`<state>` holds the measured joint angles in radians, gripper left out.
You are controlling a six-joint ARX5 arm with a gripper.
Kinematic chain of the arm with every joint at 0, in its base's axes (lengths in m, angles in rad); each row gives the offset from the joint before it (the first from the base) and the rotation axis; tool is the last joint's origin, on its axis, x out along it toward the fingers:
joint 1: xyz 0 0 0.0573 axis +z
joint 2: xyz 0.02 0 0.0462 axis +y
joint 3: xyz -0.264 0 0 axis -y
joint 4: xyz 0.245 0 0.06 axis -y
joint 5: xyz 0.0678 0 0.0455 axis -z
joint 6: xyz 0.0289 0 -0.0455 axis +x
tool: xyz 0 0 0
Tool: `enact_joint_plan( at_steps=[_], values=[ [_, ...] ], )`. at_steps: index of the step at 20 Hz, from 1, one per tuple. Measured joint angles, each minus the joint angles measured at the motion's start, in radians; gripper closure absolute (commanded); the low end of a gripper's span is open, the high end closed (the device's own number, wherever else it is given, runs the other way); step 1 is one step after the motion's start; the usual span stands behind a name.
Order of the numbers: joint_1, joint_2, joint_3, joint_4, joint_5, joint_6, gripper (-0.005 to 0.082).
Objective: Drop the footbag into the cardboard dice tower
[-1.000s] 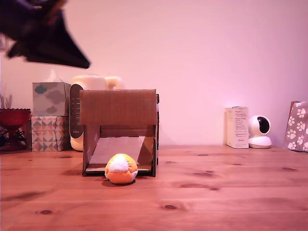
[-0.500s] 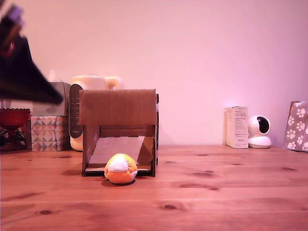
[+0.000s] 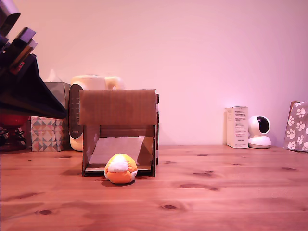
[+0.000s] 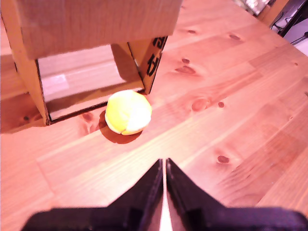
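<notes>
While the footbag (image 3: 121,169) is seen resting on the surface (image 3: 216,192) before the cardboard dice tower (image 3: 118,131), the claw (image 4: 164,168) is held closed, empty.

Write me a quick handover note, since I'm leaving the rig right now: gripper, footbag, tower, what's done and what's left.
Gripper: shut, empty, above the table, short of the footbag.
Footbag: on the table at the mouth of the cardboard dice tower's lower front opening, at the foot of the ramp.
Done: nothing yet that the pictures can confirm.
Left: pick it up and drop it in.
</notes>
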<state>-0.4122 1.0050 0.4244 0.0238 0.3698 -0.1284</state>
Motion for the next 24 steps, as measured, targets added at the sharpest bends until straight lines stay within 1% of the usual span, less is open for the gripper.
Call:
enact_joint_plan(
  at_steps=[1,3,4,5,7,10,11,14,18,20,24],
  values=[
    [0.0,0.0,0.0,0.0,0.0,0.0,0.0567],
    [0.0,0.003,0.0,0.018,0.0,0.0,0.0145],
    [-0.003,0.013,0.0,0.043,0.0,0.0,0.0029],
    [-0.008,0.028,0.0,0.071,0.0,0.0,-0.0003],
    [-0.034,0.075,0.0,0.127,-0.001,0.0,0.0005],
    [-0.08,0.169,0.0,0.249,-0.002,0.001,0.0005],
    [-0.093,0.203,0.0,0.293,-0.011,0.001,0.0005],
    [-0.119,0.311,0.0,0.405,-0.074,0.001,0.0005],
    [-0.132,0.418,0.0,0.542,-0.154,0.001,0.0005],
    [-0.131,0.452,0.0,0.586,-0.176,0.001,0.0005],
    [-0.132,0.526,0.0,0.675,-0.19,0.001,0.0005]
  ],
)
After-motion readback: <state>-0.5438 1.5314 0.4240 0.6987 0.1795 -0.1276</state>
